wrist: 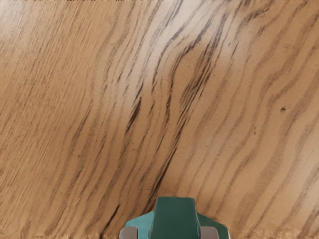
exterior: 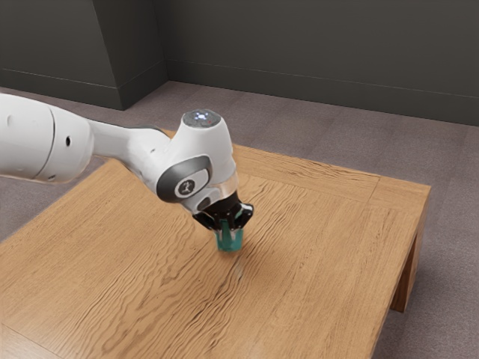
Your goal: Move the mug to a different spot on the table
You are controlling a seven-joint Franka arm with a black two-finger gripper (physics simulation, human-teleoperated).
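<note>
Gripping the small teal mug (exterior: 231, 243) from two sides, the black two-finger gripper (exterior: 229, 236) hung near the middle of the light wooden table (exterior: 329, 247). Whether the mug touched that table was unclear.

Grey carpeted floor (exterior: 322, 138) lies around the table (exterior: 322, 247): beyond its far edge and past both its ends. Well behind the table's far edge stands a dark wall (exterior: 314, 37), with a skirting (exterior: 322, 91) along its base. A pier (exterior: 123, 45) projects from that wall, behind the table's far left corner.
</note>
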